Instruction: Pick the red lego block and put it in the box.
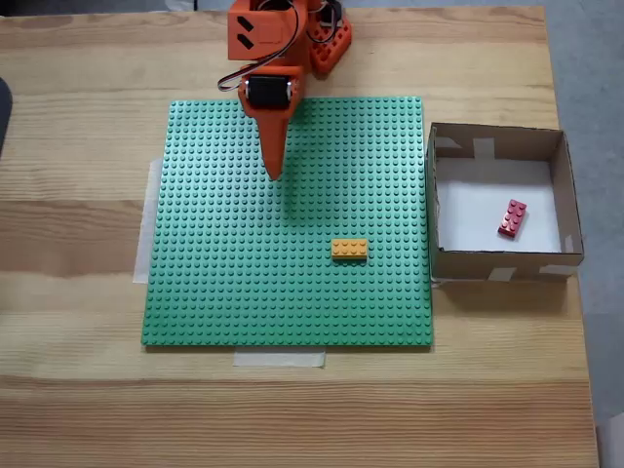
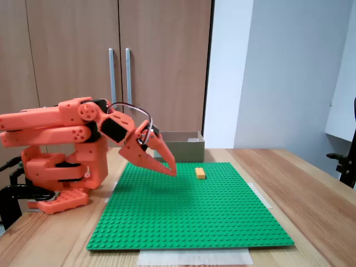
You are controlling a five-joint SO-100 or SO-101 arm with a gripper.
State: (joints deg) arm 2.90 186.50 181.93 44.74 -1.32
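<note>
Red is the colour of the small lego block (image 1: 513, 218), and it lies inside the box (image 1: 500, 141), on the white floor, toward the right side in the view from above. The box sits on the wooden table (image 1: 78, 146), just beside the right edge of the green studded plate (image 1: 244, 292). An orange-yellow brick (image 1: 349, 250) lies flat on the plate, nearer the box than the middle. The orange arm (image 2: 50, 128) is folded back at the far edge of the table. Its gripper (image 1: 274, 174) hangs over the plate with the fingers pressed together, holding nothing, well apart from both bricks. In the side view the gripper (image 2: 171, 171) points down at the plate.
</note>
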